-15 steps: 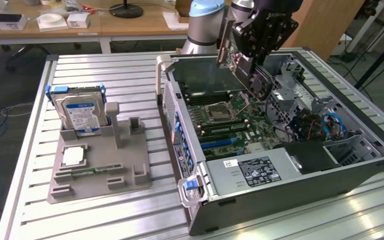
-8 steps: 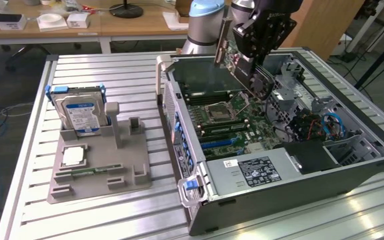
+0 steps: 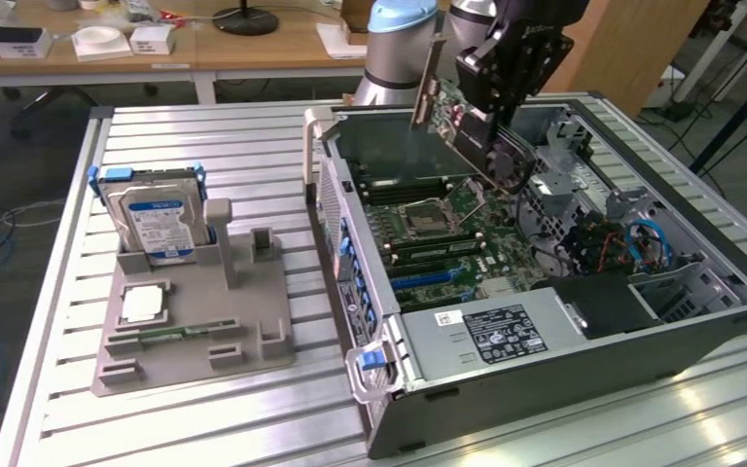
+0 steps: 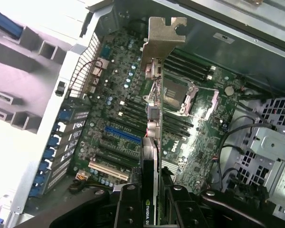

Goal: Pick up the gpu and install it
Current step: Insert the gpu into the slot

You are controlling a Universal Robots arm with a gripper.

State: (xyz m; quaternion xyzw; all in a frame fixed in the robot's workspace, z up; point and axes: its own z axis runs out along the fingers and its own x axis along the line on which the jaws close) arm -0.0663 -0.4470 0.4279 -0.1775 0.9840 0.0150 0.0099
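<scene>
Wrist view | gpu [image 4: 155,114] edge-on, dark board, silvery bracket | clamped in gripper [image 4: 154,205]

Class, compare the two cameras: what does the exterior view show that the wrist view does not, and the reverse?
Exterior view: the hard drive with its labelled face, upright in a grey holder on the slatted table; the power supply with its label; the arm. Wrist view: the gpu edge-on, jaws closed on both its faces, metal bracket at its far end. Shared: the gpu held over the motherboard and its CPU socket inside the open case.
</scene>
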